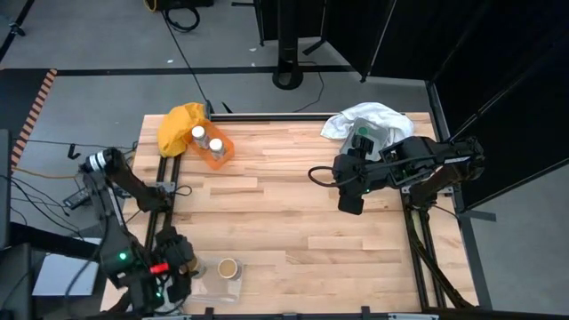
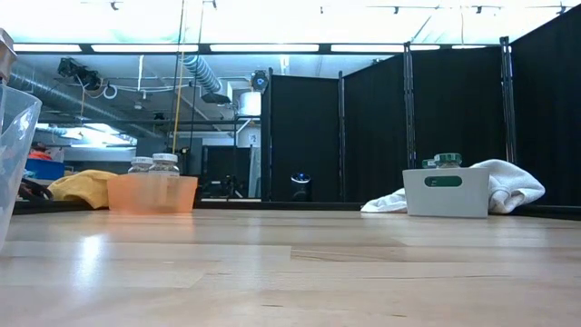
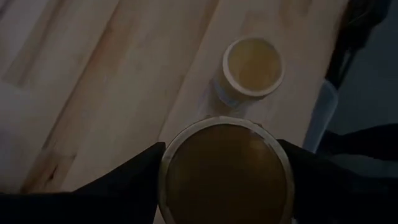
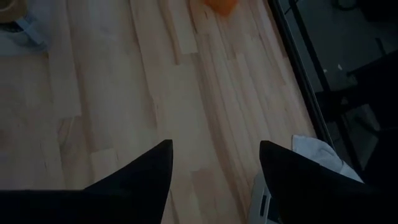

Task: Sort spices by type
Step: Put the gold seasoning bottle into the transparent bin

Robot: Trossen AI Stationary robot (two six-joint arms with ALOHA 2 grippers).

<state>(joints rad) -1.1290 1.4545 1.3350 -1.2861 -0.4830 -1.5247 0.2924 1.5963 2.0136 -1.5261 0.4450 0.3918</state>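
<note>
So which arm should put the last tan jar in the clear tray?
The left. Its gripper already grips a tan-lidded jar right over the clear tray, beside the other tan jar. The right gripper is empty, far across the table.

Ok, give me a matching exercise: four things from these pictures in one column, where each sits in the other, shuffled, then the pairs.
Things:
1. white-lidded jars
2. green-lidded jars
3. tan-lidded jar
4. second tan-lidded jar

Places:
A. between the left gripper's fingers
B. in the orange tray
C. in the clear tray, near the table's front left corner
D. in the white bin beside the white cloth

Pairs: 1-B, 2-D, 3-C, 4-A

The right gripper is open over bare table.
</note>
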